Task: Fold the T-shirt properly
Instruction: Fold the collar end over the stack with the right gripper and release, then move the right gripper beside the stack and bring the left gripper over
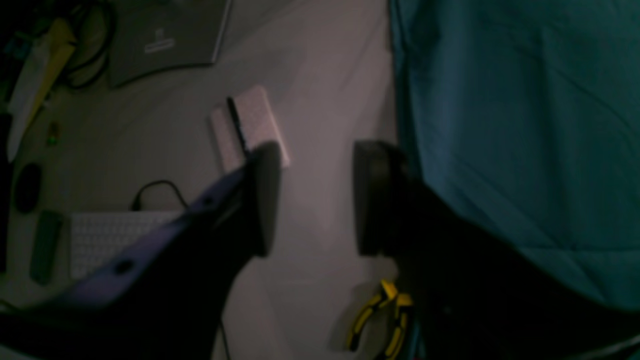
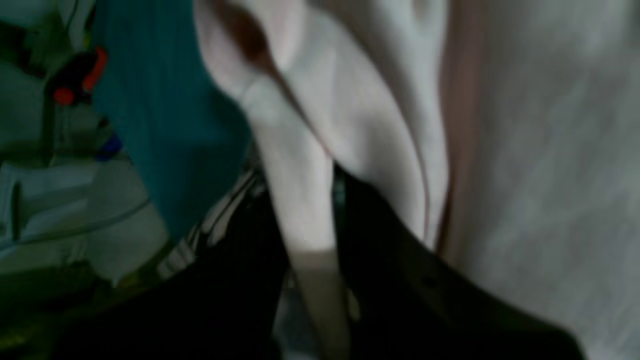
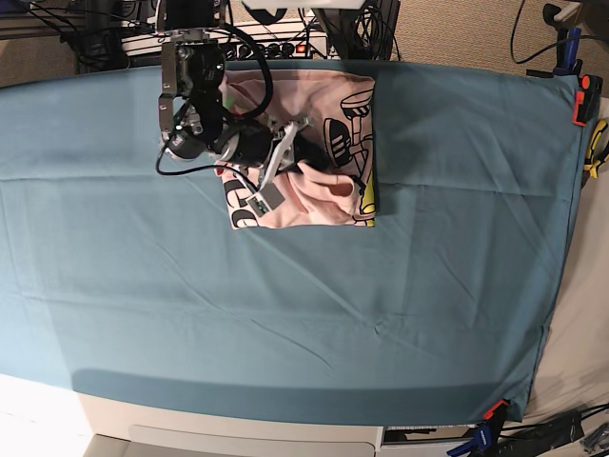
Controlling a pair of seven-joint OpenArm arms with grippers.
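Right claw (image 2: 310,260) pinches the T-shirt (image 3: 314,195) on teal cloth (image 3: 285,314); left claw (image 1: 315,200) gapes over floor

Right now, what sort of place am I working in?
Probably a lab or workshop bench: a clamped teal table cloth, a white keyboard and yellow-handled pliers beside it, and the pale pink T-shirt being folded.

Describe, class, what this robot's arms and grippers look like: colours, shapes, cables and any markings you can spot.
The left gripper has two dark, flat, rounded pads; one finger is purple-blue with small round holes, the other black. The right gripper shows only as black, curved fingers in blurred footage. From the base view, the right arm is black and silver metal, with black cables looping around it. No readable markings show.
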